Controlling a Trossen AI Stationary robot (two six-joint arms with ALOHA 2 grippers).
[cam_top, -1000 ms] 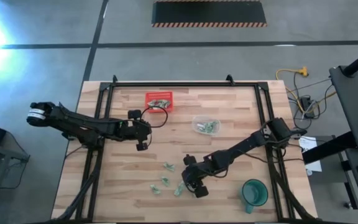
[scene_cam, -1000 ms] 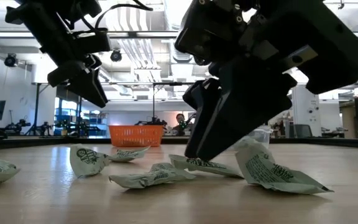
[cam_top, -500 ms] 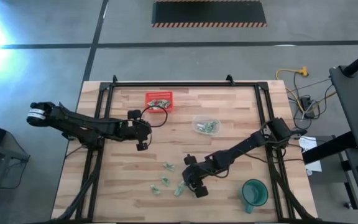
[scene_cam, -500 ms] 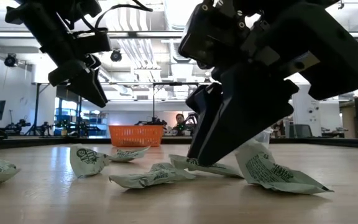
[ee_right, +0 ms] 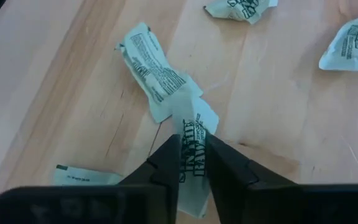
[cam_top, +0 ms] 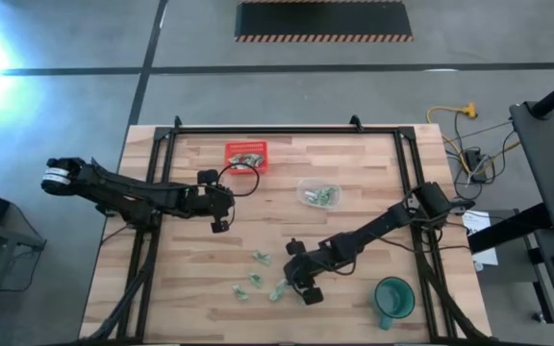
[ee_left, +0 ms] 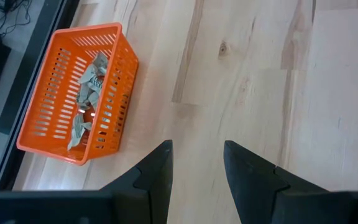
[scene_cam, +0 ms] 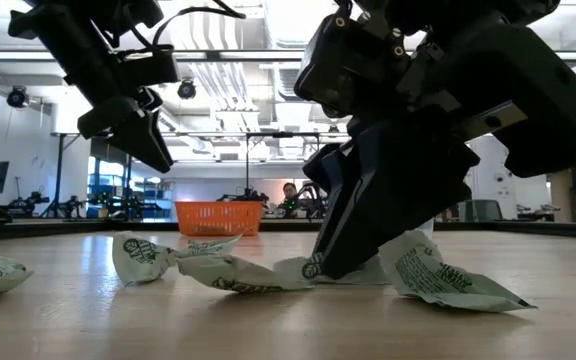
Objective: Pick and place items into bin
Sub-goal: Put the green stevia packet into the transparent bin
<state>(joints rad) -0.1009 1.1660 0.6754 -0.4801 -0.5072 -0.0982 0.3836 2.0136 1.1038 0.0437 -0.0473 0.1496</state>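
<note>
The right pincer (ee_right: 192,163) is down at the bench (cam_top: 354,183), its two fingers closed on a pale green wrapped piece (ee_right: 191,143). A second piece (ee_right: 154,68) lies touching it just beyond the fingertips, with others (cam_top: 258,258) scattered close by. Farther off, the left pincer (ee_left: 197,165) hovers with its fingers apart above bare wood, and the orange basket (ee_left: 55,93) beyond it holds several pieces.

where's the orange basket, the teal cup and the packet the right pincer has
orange basket (ee_left: 39,112): left wrist view, slatted side wall
teal cup (cam_top: 393,297): high view, rim
pinched packet (ee_right: 192,146): right wrist view, printed strip between the right pincer's fingers
</note>
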